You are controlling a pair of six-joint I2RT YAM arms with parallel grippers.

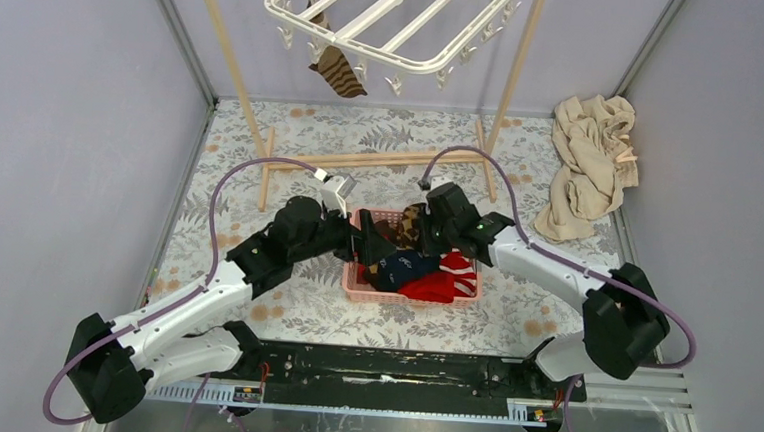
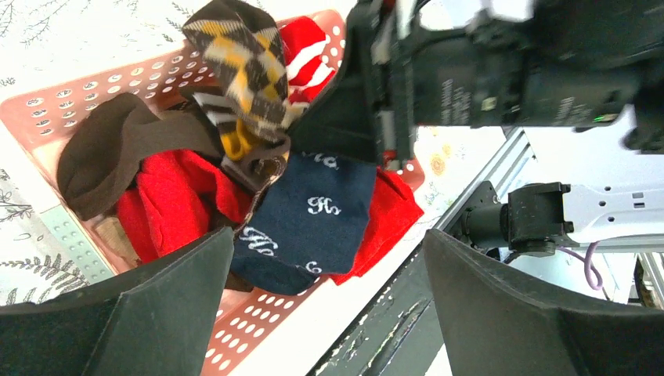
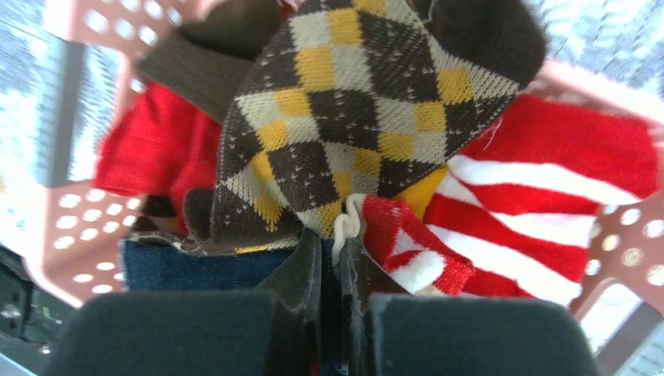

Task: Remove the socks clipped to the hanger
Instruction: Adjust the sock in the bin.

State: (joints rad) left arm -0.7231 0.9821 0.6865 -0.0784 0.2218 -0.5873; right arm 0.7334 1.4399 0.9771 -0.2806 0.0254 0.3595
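The white hanger [image 1: 390, 16] hangs at the top back, with one brown striped sock [image 1: 339, 70] clipped to its front left. The pink basket [image 1: 393, 297] on the table holds several socks. My right gripper [image 3: 335, 251] is over the basket [image 3: 63, 227] and is shut on the edge of a brown and yellow argyle sock [image 3: 352, 117]; in the top view, gripper [image 1: 425, 231] and sock [image 1: 411, 223] are at the basket's back. My left gripper [image 2: 329, 251] is open and empty over the basket's left side [image 1: 364, 243], above a navy sock [image 2: 313, 211].
Red socks [image 2: 172, 196] and a red and white striped sock [image 3: 548, 188] lie in the basket. A wooden pole frame [image 1: 361, 160] stands behind the basket under the hanger. A crumpled beige cloth [image 1: 592, 164] lies at the back right. Grey walls close both sides.
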